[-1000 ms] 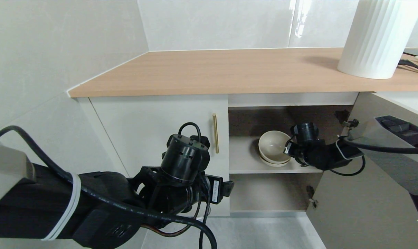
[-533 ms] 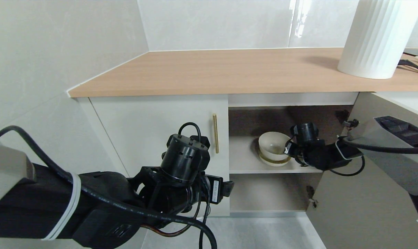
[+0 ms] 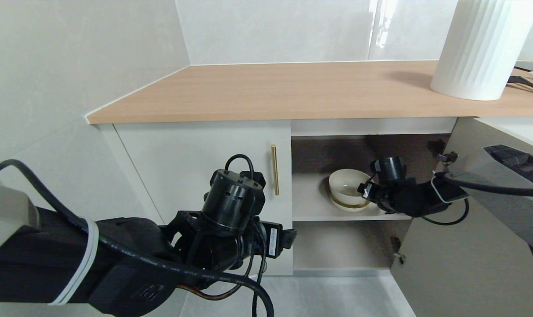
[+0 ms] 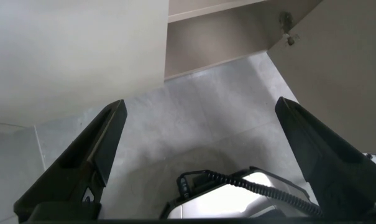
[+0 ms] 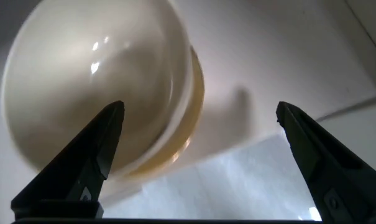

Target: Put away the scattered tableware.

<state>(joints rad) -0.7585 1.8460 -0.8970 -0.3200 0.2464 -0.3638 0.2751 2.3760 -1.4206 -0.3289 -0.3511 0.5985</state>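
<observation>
A stack of cream bowls [image 3: 346, 190] sits on the middle shelf [image 3: 310, 198] of the open cabinet, with the top bowl nested level in the one below. My right gripper [image 3: 364, 190] is inside the cabinet at the stack's right side. In the right wrist view the bowls [image 5: 94, 87] lie just ahead of the right gripper [image 5: 199, 109], which is open and holds nothing. My left arm is low in front of the closed door. The left gripper [image 4: 200, 104] is open and hangs over the grey floor [image 4: 194, 130].
The cabinet's right door [image 3: 469, 246] stands open beside my right arm. The left door is closed and has a brass handle [image 3: 274, 169]. On the wooden counter [image 3: 293, 92] stand a tall white ribbed container [image 3: 484, 48] and dark utensils [image 3: 528, 79] at the far right.
The top bowl went from tilted to level in the stack. The right gripper eased slightly off it. The left arm shifted a little.
</observation>
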